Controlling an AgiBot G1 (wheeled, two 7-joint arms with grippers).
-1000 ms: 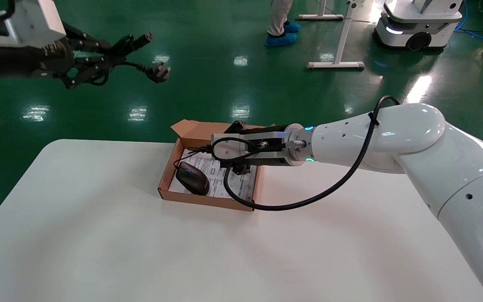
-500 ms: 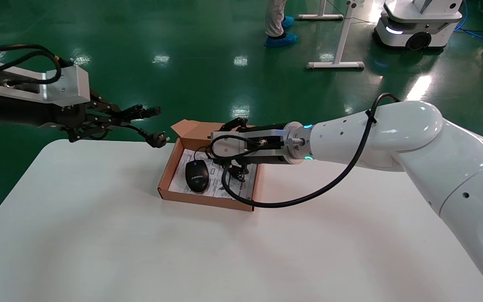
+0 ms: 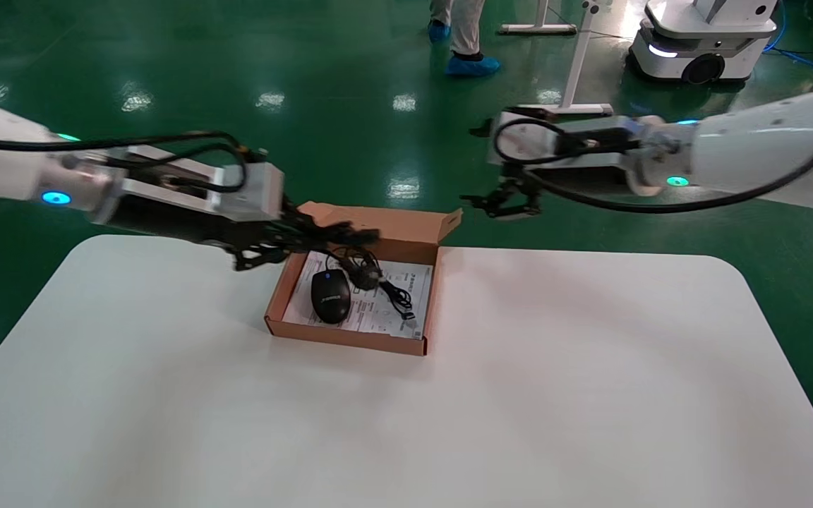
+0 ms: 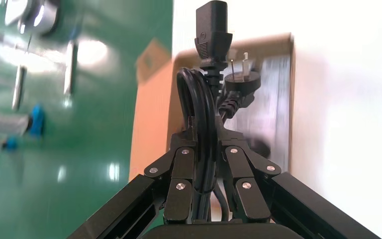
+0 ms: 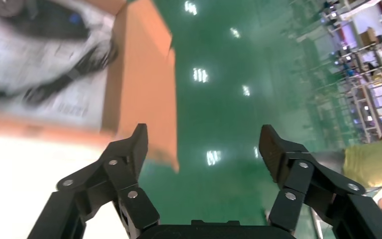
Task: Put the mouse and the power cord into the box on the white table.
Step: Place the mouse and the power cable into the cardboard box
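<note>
Green glossy floor is surrounding the white table [image 3: 166,395], where 1 box [image 3: 350,336] is lying open; print on its sheet is unreadable. 1 mouse [image 3: 330,296] is resting inside. The left gripper [image 3: 350,236] is clamping 1 power cord [image 4: 201,99] above the box. The right gripper [image 3: 502,203] is hanging wide apart beyond the table's far edge.

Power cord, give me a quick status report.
Left claw shut on power cord, over the box. Right claw open, empty, beyond the table's far edge. Mouse in box. Nothing in the way.
</note>
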